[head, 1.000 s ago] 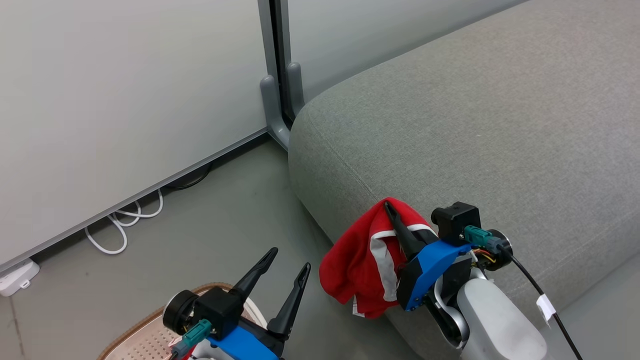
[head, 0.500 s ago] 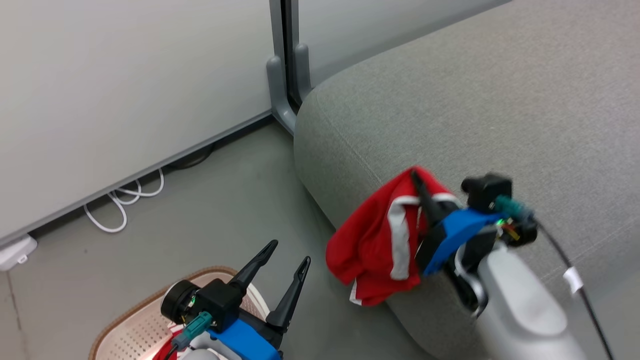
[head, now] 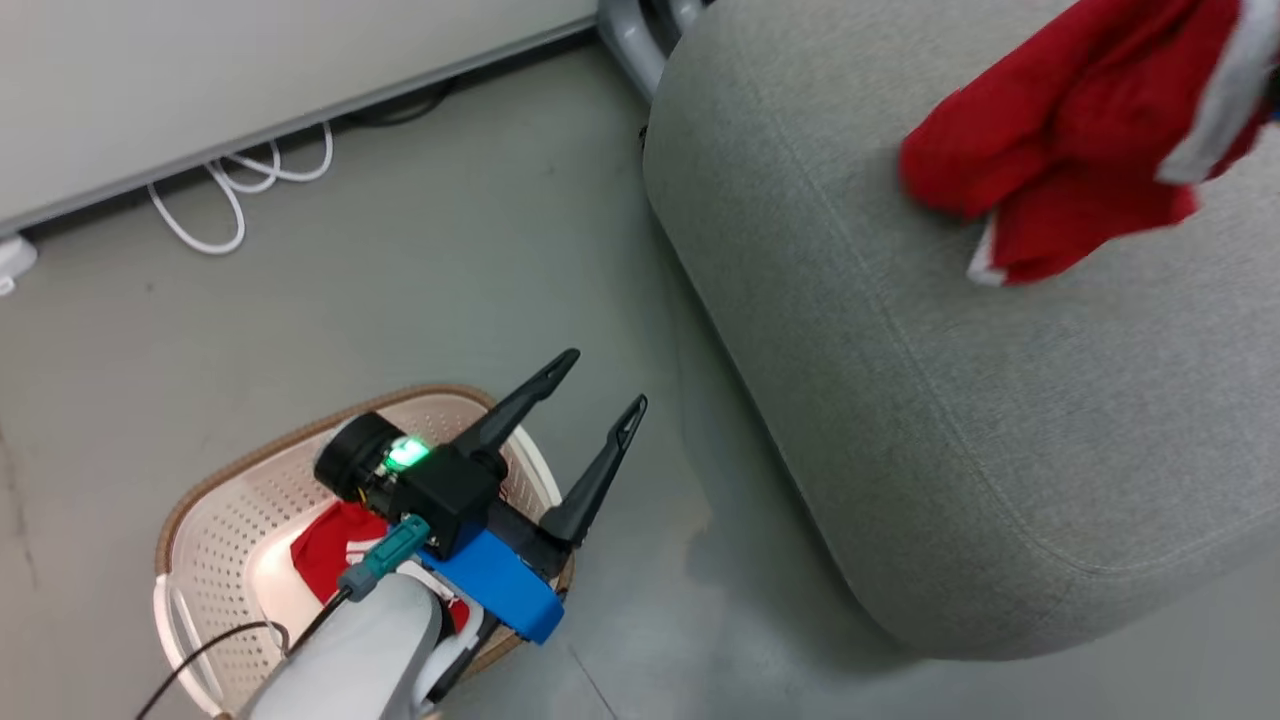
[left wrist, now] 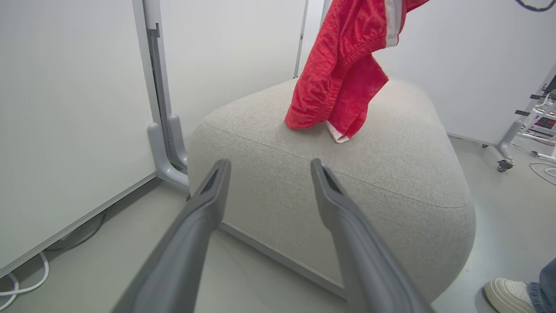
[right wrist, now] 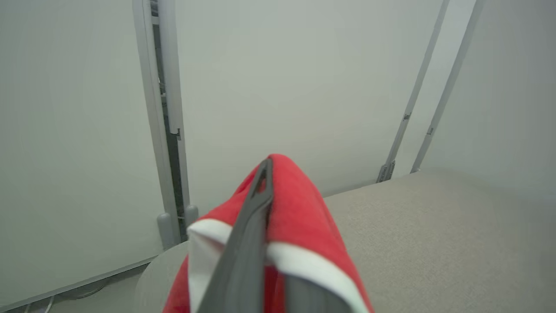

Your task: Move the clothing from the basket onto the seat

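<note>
Your right gripper (right wrist: 271, 182) is clamped on the plain red garment (left wrist: 343, 82), with the white edging wrapped round the finger. The garment hangs bunched, long axis vertical in the left wrist view, its lower end down at the seat (head: 900, 400) top near the rounded corner; can't tell if it touches. Your left gripper (head: 603, 380) is spread wide and holds nothing, over the basket (head: 215, 500) rim, fingers pointing toward the seat. The second red garment (head: 325, 545) lies in the basket bottom; its white print is too small to read.

Matt woven-cloth seat (head: 900, 400), perforated plastic basket (head: 230, 500)
</note>
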